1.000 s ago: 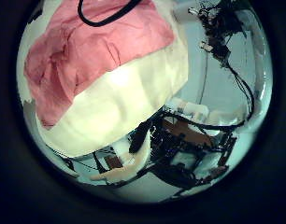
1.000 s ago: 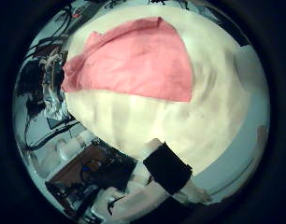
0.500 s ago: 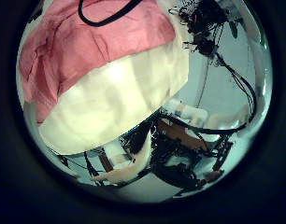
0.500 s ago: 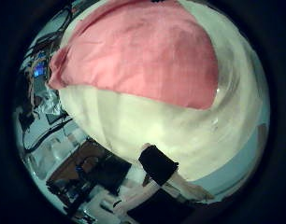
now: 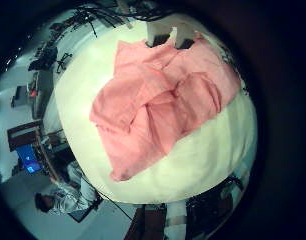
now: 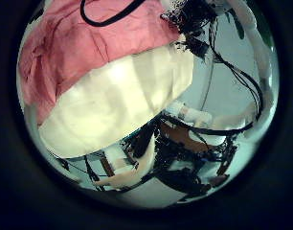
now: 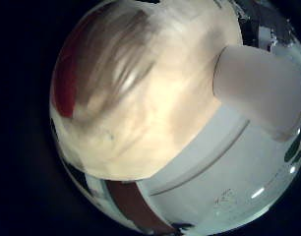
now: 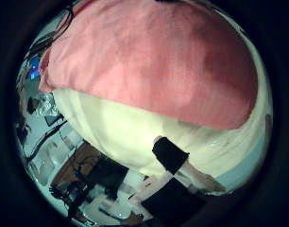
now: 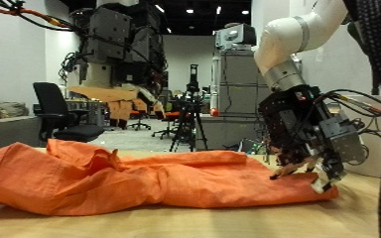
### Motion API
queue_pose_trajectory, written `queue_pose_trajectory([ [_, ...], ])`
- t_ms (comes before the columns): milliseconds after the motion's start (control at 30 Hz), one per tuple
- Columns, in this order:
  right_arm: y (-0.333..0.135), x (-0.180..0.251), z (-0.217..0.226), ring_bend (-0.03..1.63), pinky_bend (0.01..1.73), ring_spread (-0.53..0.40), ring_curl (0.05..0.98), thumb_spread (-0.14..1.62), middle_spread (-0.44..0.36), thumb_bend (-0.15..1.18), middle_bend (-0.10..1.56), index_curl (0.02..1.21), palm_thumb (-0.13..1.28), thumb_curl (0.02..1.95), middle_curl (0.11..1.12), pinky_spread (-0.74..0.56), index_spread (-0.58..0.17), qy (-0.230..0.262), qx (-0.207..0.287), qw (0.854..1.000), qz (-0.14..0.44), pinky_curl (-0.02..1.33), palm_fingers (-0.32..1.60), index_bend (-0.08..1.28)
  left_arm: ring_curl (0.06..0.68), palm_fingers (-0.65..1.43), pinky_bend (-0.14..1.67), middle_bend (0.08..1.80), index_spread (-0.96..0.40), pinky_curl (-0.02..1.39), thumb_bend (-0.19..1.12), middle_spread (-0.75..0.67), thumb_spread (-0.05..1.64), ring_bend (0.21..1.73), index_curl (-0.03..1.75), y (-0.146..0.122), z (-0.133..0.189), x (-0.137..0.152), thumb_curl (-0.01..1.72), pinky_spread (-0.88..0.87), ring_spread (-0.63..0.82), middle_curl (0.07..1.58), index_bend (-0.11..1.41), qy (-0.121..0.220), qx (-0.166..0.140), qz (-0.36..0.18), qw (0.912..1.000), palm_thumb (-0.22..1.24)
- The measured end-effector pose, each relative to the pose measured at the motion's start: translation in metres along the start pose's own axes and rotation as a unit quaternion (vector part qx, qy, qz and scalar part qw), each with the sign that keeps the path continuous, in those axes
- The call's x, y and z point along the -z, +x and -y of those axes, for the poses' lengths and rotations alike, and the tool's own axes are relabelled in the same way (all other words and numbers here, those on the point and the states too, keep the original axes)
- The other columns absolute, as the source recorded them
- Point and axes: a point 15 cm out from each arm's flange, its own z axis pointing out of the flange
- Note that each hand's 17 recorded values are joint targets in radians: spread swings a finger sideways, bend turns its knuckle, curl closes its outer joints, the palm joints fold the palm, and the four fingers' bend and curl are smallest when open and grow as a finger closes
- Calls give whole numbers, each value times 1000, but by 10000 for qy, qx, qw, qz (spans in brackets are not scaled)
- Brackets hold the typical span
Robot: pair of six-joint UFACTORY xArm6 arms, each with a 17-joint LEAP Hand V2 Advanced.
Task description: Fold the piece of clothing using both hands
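An orange piece of clothing (image 9: 151,178) lies crumpled and stretched across the pale table (image 9: 362,213). My right hand (image 9: 310,139) hangs over one end of it, fingers relaxed and pointing down, their tips at the cloth's edge without gripping it. The left little finger side view shows the whole cloth (image 5: 163,100) from far above, on the table. The left thumb side view shows part of the cloth (image 6: 89,43) and one relaxed finger (image 6: 137,168) holding nothing.
Beyond the table stand office chairs (image 9: 59,109), a tripod (image 9: 189,114) and tall equipment racks (image 9: 118,50). The table's edge (image 6: 108,120) shows in the left thumb side view, with floor and clutter beyond it.
The cloth has grown much larger in the right thumb side view, so the right palm has come closer to it. The left thumb side view has shifted only slightly.
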Motion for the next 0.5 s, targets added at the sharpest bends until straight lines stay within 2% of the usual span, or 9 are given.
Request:
queue_pose_trajectory([
  [133,10,-2,-1,398,357,120,256,986,7,-16,213,273,620,330,340,251,-273,-135,21,9993,-334,284,183,156,247,-95,287,160,-5,317,-30,448,913,385,224,0,-1,0,310,514,587,176,141,-5,-16,16,10000,248],
  [233,11,0,1,447,329,48,263,967,-22,-15,254,275,670,342,352,182,-268,-140,3,9987,-488,274,287,166,246,-92,285,164,-5,318,-30,448,914,387,224,0,0,0,310,517,586,177,140,1,-16,18,10000,248],
  [333,10,4,1,511,301,-45,272,951,-68,-11,332,285,717,355,375,89,-277,-108,6,9986,-515,259,473,187,246,-92,284,163,-5,319,-30,448,914,391,224,1,0,1,310,513,592,178,140,2,-16,20,10000,248],
  [400,9,5,2,577,341,-131,283,934,-123,-14,378,291,751,364,393,-37,-312,-83,17,9986,-526,254,647,186,244,-90,284,165,-5,320,-30,448,914,392,223,1,0,2,310,511,595,180,139,17,-17,24,10000,248],
  [433,9,5,2,621,389,-181,295,930,-148,-15,411,295,764,369,406,-124,-331,-84,19,9986,-527,261,792,190,244,-90,284,167,-5,320,-30,448,914,392,223,1,0,2,310,511,595,181,138,17,-24,24,10000,248],
  [500,9,6,2,671,419,-250,312,917,-186,-20,438,311,784,374,424,-242,-361,-75,20,9986,-532,261,876,195,242,-90,284,166,-5,320,-30,448,914,393,222,1,-1,2,310,510,596,182,139,25,-18,26,10000,248],
])
